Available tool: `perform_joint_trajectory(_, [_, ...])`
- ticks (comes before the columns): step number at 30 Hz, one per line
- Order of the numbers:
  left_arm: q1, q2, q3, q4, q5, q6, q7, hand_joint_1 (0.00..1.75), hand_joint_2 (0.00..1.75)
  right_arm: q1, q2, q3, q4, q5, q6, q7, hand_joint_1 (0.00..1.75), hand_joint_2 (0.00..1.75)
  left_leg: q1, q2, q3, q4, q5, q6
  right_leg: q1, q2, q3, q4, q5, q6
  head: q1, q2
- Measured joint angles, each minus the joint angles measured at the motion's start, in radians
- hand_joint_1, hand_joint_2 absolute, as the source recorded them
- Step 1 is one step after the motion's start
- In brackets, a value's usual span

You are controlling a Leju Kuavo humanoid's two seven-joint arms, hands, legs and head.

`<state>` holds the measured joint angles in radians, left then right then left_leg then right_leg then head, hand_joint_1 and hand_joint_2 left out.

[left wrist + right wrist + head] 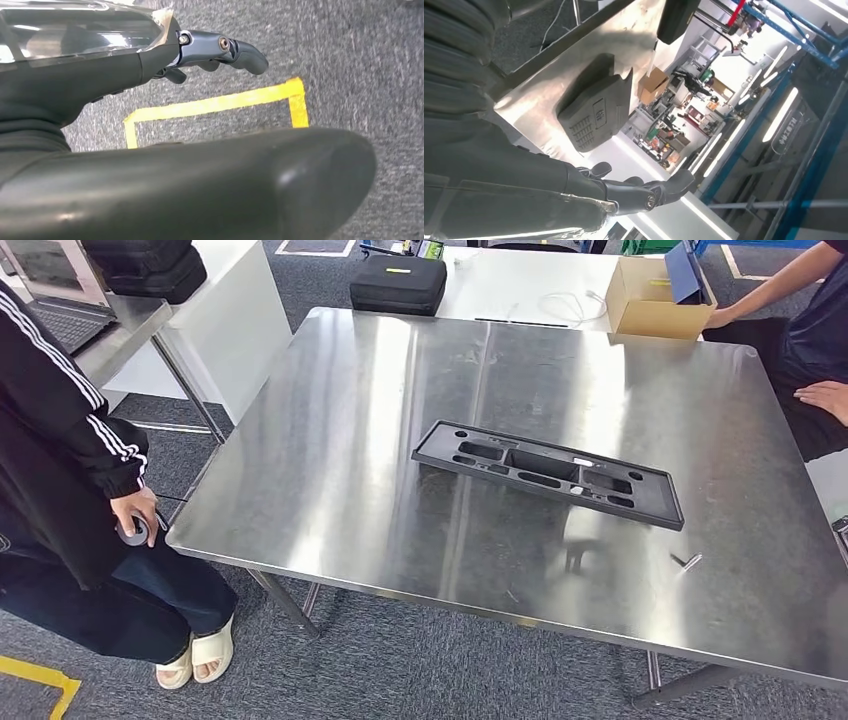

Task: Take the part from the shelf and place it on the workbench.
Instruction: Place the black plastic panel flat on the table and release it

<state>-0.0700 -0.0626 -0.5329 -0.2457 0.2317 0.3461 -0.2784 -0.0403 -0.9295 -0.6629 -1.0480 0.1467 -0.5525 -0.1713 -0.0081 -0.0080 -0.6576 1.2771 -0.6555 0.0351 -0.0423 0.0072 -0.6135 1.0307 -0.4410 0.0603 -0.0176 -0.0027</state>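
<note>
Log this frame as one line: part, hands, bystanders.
part: flat on workbench | left hand: empty, over floor | right hand: empty | person: beside workbench

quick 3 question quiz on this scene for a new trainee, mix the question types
1. True or false: the black part lies flat on the steel workbench.
2. Multiple choice: what does the left hand hang above? A) the workbench B) grey carpet with a yellow tape outline C) a cardboard box
3. Short answer: is the right hand holding anything?

Key:
1. True. The part rests on the workbench top, toward the robot's right of centre.
2. B.
3. No. Its fingers are apart with nothing between them.
</note>
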Motion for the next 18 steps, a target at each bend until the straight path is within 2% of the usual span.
perform_joint_trajectory(1, [0.0, 0.0, 0.0, 0.0, 0.001, 0.0, 0.0, 0.0, 0.0, -0.001, 0.002, -0.001, -0.002, 0.006, 0.004, 0.003, 0.0, 1.75, -0.003, 0.0, -0.006, 0.019, -0.003, 0.008, 0.008, 0.0, -0.006, 0.0, 0.005, -0.007, 0.0, 0.0])
perform_joint_trajectory(2, [0.0, -0.001, 0.0, 0.0, 0.003, 0.0, 0.0, 0.0, 0.0, -0.004, 0.004, -0.002, -0.004, 0.011, 0.007, 0.004, 0.0, 1.75, -0.008, 0.0, 0.009, -0.002, 0.012, 0.021, 0.016, 0.0, -0.012, 0.0, 0.009, -0.013, 0.0, 0.0])
perform_joint_trajectory(3, [0.0, -0.001, 0.0, 0.0, 0.006, 0.0, 0.0, 0.0, 0.0, -0.008, 0.004, -0.001, -0.006, 0.015, 0.008, 0.006, 0.0, 1.75, -0.015, 0.0, 0.044, -0.059, 0.039, 0.038, 0.024, 0.001, -0.018, 0.0, 0.015, -0.017, -0.001, 0.0])
perform_joint_trajectory(4, [-0.002, 0.0, 0.0, 0.0, 0.007, 0.0, -0.001, 0.0, 0.0, -0.013, 0.006, -0.001, -0.007, 0.018, 0.009, 0.007, 0.0, 1.75, -0.027, -0.001, 0.087, -0.135, 0.065, 0.06, 0.028, 0.002, -0.022, -0.001, 0.021, -0.021, 0.0, 0.0])
perform_joint_trajectory(5, [-0.002, 0.001, 0.0, 0.0, 0.009, 0.0, -0.001, 0.0, 0.0, -0.018, 0.007, -0.001, -0.008, 0.021, 0.009, 0.007, 0.0, 1.75, -0.036, -0.001, 0.121, -0.198, 0.089, 0.08, 0.034, 0.002, -0.024, -0.003, 0.027, -0.022, 0.002, 0.0])
perform_joint_trajectory(6, [-0.004, 0.002, 0.0, 0.0, 0.009, 0.001, -0.002, 0.0, 0.0, -0.022, 0.01, 0.0, -0.009, 0.022, 0.009, 0.008, 0.0, 1.75, -0.043, 0.0, 0.142, -0.241, 0.104, 0.094, 0.034, 0.003, -0.025, -0.005, 0.032, -0.021, 0.003, 0.0])
perform_joint_trajectory(7, [-0.005, 0.003, 0.0, 0.0, 0.01, 0.001, -0.002, 0.0, 0.0, -0.025, 0.012, 0.002, -0.009, 0.023, 0.009, 0.009, 0.0, 1.75, -0.047, 0.001, 0.148, -0.26, 0.112, 0.101, 0.033, 0.003, -0.024, -0.007, 0.038, -0.017, 0.005, 0.0])
perform_joint_trajectory(10, [-0.006, 0.002, 0.0, 0.0, 0.016, 0.002, -0.004, 0.0, 0.0, -0.037, 0.01, 0.012, -0.008, 0.024, 0.009, 0.012, 0.0, 1.75, -0.047, 0.004, 0.144, -0.283, 0.144, 0.095, 0.031, 0.002, -0.028, -0.012, 0.049, -0.001, 0.006, 0.0])
perform_joint_trajectory(11, [-0.006, 0.001, 0.0, 0.0, 0.019, 0.004, -0.005, 0.0, 0.0, -0.047, 0.008, 0.015, -0.007, 0.024, 0.008, 0.012, 0.0, 1.75, -0.045, 0.005, 0.142, -0.297, 0.161, 0.094, 0.032, 0.001, -0.038, 0.002, 0.035, -0.001, 0.007, 0.0])
perform_joint_trajectory(13, [-0.006, 0.0, 0.001, 0.0, 0.023, 0.006, -0.007, 0.0, 0.0, -0.069, 0.007, 0.023, -0.004, 0.025, 0.008, 0.012, 0.0, 1.75, -0.037, 0.011, 0.132, -0.314, 0.189, 0.086, 0.03, 0.0, -0.069, 0.083, -0.03, -0.007, 0.012, 0.0])
perform_joint_trajectory(14, [-0.005, -0.002, 0.001, 0.0, 0.024, 0.006, -0.008, 0.0, 0.0, -0.077, 0.008, 0.028, -0.002, 0.025, 0.008, 0.011, 0.0, 1.75, -0.034, 0.013, 0.121, -0.316, 0.199, 0.084, 0.028, 0.0, -0.086, 0.145, -0.07, -0.007, 0.015, 0.0])
perform_joint_trajectory(15, [-0.004, -0.004, 0.001, 0.0, 0.024, 0.005, -0.009, 0.0, 0.0, -0.082, 0.01, 0.034, 0.0, 0.025, 0.008, 0.011, 0.0, 1.75, -0.032, 0.014, 0.111, -0.315, 0.206, 0.079, 0.023, 0.0, -0.096, 0.201, -0.098, -0.003, 0.017, 0.0])
perform_joint_trajectory(16, [-0.003, -0.006, 0.001, 0.0, 0.025, 0.005, -0.01, 0.0, 0.0, -0.087, 0.012, 0.04, 0.004, 0.025, 0.008, 0.01, 0.0, 1.75, -0.029, 0.015, 0.101, -0.314, 0.213, 0.074, 0.016, -0.001, -0.094, 0.233, -0.11, 0.008, 0.018, 0.0])
perform_joint_trajectory(17, [-0.002, -0.007, 0.001, 0.0, 0.026, 0.005, -0.01, 0.0, 0.0, -0.094, 0.014, 0.046, 0.007, 0.025, 0.007, 0.008, 0.0, 1.75, -0.025, 0.016, 0.091, -0.312, 0.22, 0.068, 0.008, -0.002, -0.075, 0.231, -0.107, 0.024, 0.018, 0.0])
perform_joint_trajectory(18, [-0.001, -0.007, 0.001, 0.0, 0.028, 0.006, -0.01, 0.0, 0.0, -0.103, 0.014, 0.051, 0.01, 0.025, 0.005, 0.006, 0.0, 1.75, -0.019, 0.017, 0.081, -0.307, 0.225, 0.061, -0.001, -0.004, -0.035, 0.187, -0.092, 0.042, 0.018, 0.0])
